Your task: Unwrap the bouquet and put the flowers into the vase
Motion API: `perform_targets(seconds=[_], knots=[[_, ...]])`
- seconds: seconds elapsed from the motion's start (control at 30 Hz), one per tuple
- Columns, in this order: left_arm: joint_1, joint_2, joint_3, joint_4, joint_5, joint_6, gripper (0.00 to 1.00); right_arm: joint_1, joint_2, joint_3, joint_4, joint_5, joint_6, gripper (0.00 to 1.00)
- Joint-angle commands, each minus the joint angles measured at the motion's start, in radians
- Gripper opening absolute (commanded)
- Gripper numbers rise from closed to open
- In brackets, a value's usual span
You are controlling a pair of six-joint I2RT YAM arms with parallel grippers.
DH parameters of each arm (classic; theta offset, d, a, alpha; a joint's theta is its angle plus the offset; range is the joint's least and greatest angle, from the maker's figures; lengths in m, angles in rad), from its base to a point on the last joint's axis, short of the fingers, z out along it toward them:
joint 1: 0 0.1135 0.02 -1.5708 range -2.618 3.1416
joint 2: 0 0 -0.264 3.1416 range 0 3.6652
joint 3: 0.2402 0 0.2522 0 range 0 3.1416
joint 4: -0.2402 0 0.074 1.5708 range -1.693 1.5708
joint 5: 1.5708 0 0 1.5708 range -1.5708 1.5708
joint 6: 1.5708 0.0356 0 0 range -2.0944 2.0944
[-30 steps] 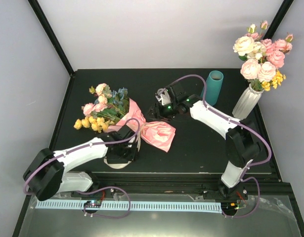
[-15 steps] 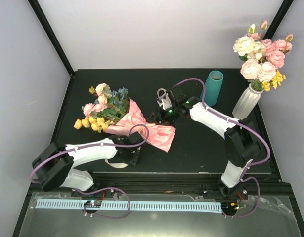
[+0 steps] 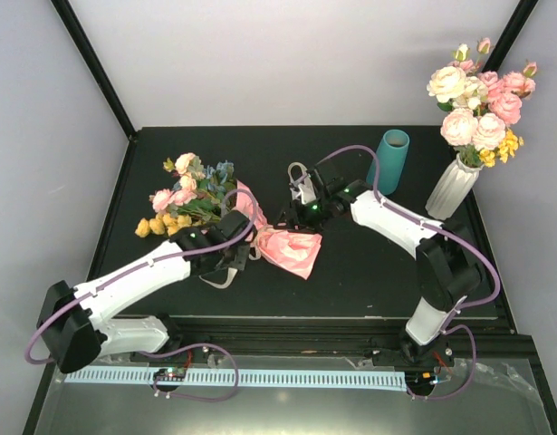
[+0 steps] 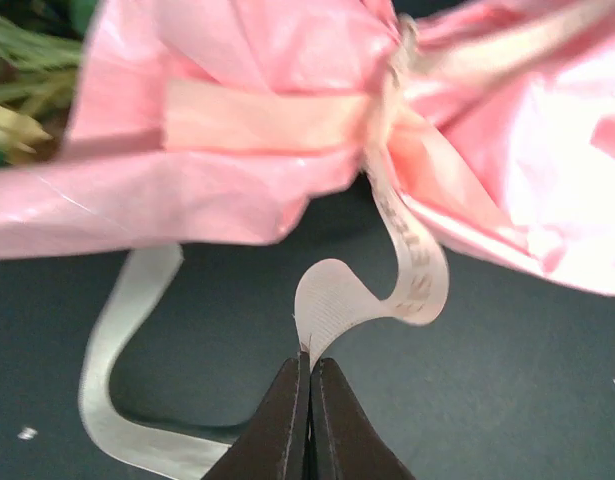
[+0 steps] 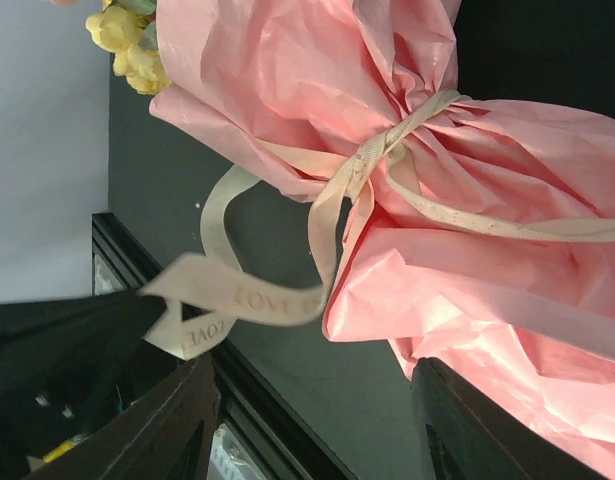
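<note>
**Inspector:** What has changed since the earlier frame?

**Assessor:** The left gripper (image 4: pixel 309 372) has risen a little beside the bouquet (image 3: pixel 260 234). Its jaws, previously apart, are now fully closed.

**Inspector:** Closed on what?

**Assessor:** On the free end of the cream ribbon (image 4: pixel 332 295). The ribbon curls up from the fingertips to the knot, which sits directly ahead of that gripper. A second loop of ribbon lies on the table to the gripper's left.

**Inspector:** Condition of the wrapping?

**Assessor:** The pink paper (image 4: pixel 237 190) is still bound and the knot is still tied. The flowers (image 3: pixel 187 204) project from the paper beyond and to the left of the left gripper.

**Inspector:** And the right gripper?

**Assessor:** The right gripper (image 5: pixel 312 375) hangs over the paper's gathered tail with its jaws moderately apart and nothing between them. The paper and knot lie below its fingers. I cannot tell whether it touches the paper.

**Inspector:** Where is the vase?

**Assessor:** The teal vase (image 3: pixel 393 161) stands upright beyond and to the right of the right gripper, well apart from the bouquet. The white vase (image 3: pixel 452 186) of larger roses stands further right.
</note>
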State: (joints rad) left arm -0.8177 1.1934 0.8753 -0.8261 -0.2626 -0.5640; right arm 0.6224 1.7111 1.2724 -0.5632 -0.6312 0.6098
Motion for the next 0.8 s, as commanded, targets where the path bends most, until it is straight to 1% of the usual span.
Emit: perform_targets(seconds=[0.0,0.23,0.37,0.53,0.63,0.7,0.77], knots=[[0.084,0.002,0.072,-0.066,-0.053,0.108,0.02,0.009,-0.031,-0.005,0.039,-0.006,0.023,0.55],[0.286,0.041,0.165,-0.079,-0.07,0.196,0.02,0.069,-0.005,0.042,0.044,0.026,0.037,0.54],[0.349,0.119,0.2,-0.055,-0.044,0.223,0.02,0.103,0.041,0.083,0.036,0.053,0.035,0.52],[0.406,0.203,0.215,-0.026,-0.019,0.223,0.02,0.115,0.114,0.141,0.034,0.089,0.033,0.52],[0.436,0.236,0.219,-0.022,-0.013,0.211,0.06,0.116,0.16,0.178,0.027,0.112,0.044,0.5],[0.456,0.255,0.225,-0.023,-0.008,0.203,0.12,0.116,0.182,0.187,0.024,0.126,0.06,0.48],[0.471,0.27,0.228,-0.016,0.006,0.203,0.16,0.12,0.2,0.189,0.031,0.132,0.067,0.47]])
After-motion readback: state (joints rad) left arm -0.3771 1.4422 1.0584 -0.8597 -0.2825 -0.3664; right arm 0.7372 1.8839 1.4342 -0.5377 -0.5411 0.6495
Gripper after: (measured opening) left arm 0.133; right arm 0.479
